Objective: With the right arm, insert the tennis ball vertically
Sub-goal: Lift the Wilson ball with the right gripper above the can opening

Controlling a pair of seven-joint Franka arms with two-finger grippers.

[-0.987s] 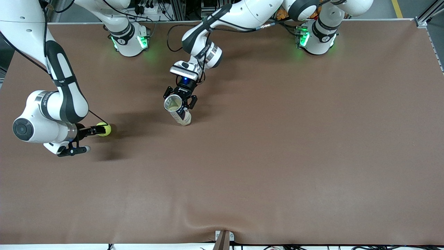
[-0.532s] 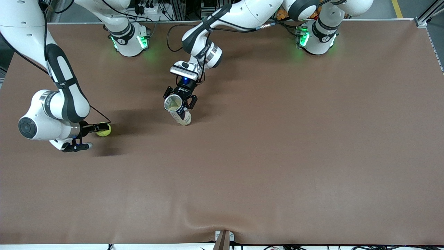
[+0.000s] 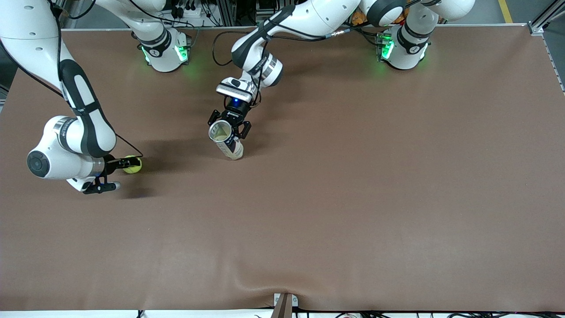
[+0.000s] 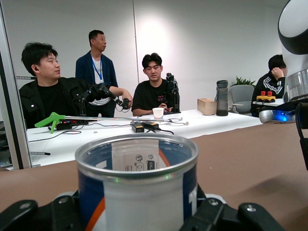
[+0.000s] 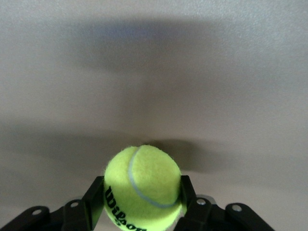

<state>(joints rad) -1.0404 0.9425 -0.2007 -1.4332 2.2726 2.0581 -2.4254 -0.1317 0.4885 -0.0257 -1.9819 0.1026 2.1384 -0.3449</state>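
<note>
A yellow-green tennis ball (image 3: 133, 164) (image 5: 142, 183) rests on the brown table toward the right arm's end. My right gripper (image 3: 127, 164) (image 5: 142, 188) lies low and level, closing on the ball, one black finger (image 5: 94, 196) pressed to each side. An open tube can (image 3: 226, 140) (image 4: 137, 185), white with blue and orange print, stands upright near mid-table with its open mouth (image 3: 219, 130) up. My left gripper (image 3: 230, 127) (image 4: 137, 214) is shut on the can just under its metal rim.
Both arm bases (image 3: 164, 52) (image 3: 404, 48) stand along the table's edge farthest from the front camera. A small bracket (image 3: 284, 302) sits at the nearest edge. Bare brown mat (image 3: 353, 185) spreads toward the left arm's end.
My right gripper's jaws are closing on the tennis ball, and that arm's wrist has shifted slightly toward the ball. The ball, the can and the left arm have stayed put.
</note>
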